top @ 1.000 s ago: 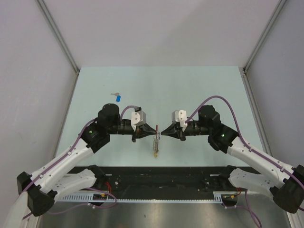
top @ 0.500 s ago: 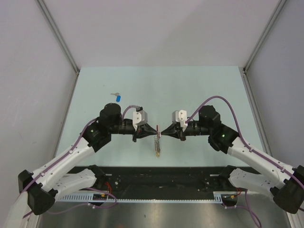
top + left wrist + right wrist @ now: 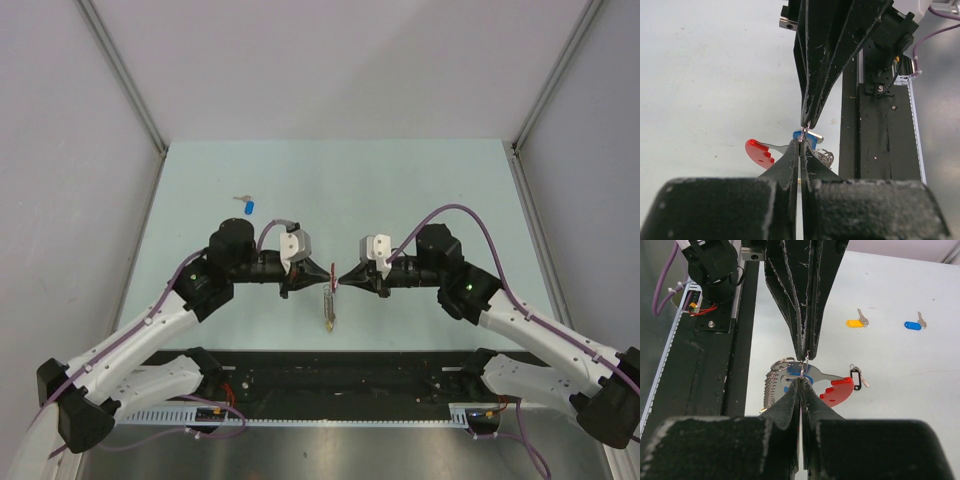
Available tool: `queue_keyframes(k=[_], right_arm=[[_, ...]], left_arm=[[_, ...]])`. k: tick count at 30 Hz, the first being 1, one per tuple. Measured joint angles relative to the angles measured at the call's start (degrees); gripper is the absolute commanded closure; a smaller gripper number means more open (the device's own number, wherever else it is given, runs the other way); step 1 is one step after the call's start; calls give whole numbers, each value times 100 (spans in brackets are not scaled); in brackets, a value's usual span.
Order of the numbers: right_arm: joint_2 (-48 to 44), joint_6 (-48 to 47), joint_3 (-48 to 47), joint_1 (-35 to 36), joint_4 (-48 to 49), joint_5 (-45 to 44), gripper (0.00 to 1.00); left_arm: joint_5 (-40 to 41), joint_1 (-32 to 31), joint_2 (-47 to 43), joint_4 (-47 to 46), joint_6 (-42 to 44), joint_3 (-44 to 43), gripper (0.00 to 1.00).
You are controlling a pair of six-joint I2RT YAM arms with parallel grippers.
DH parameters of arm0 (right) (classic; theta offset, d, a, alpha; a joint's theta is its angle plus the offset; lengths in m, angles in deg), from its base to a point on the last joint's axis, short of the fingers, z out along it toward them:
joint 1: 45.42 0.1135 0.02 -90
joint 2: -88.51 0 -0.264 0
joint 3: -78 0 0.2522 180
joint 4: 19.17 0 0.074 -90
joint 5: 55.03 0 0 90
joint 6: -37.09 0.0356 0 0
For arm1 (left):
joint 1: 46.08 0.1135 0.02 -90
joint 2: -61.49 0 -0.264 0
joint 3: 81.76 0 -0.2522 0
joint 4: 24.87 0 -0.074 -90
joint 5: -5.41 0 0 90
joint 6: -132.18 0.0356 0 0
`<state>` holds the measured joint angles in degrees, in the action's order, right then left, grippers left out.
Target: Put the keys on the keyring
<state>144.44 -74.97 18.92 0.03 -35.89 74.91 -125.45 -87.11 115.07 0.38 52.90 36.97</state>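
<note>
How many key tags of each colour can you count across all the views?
Yellow tags: 1
Blue tags: 2, one loose, one by the ring
Black-rimmed tags: 1
Total: 4

The top external camera looks steeply down from above and behind the arm bases, far enough to take in the whole table [image 3: 420, 180]. The left wrist camera peers rightward, close along the left gripper [image 3: 800, 147]. The right wrist camera peers leftward along the right gripper [image 3: 800, 382]. All three share the keyring [image 3: 837, 388].
</note>
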Motion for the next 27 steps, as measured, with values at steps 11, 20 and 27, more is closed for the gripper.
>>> queue_keyframes(k=[11,20,27], right_arm=[[0,-243,0,170,-125,-470,99],[59,-306,0,271,-201,-638,76],[79,-278,0,271,-192,-682,72]], left_arm=[[457,-7,-90,-369,-752,103,100],[505,-9,-238,-1078,-1305,485,100],[468,-9,-380,-1495,-1491,660,100]])
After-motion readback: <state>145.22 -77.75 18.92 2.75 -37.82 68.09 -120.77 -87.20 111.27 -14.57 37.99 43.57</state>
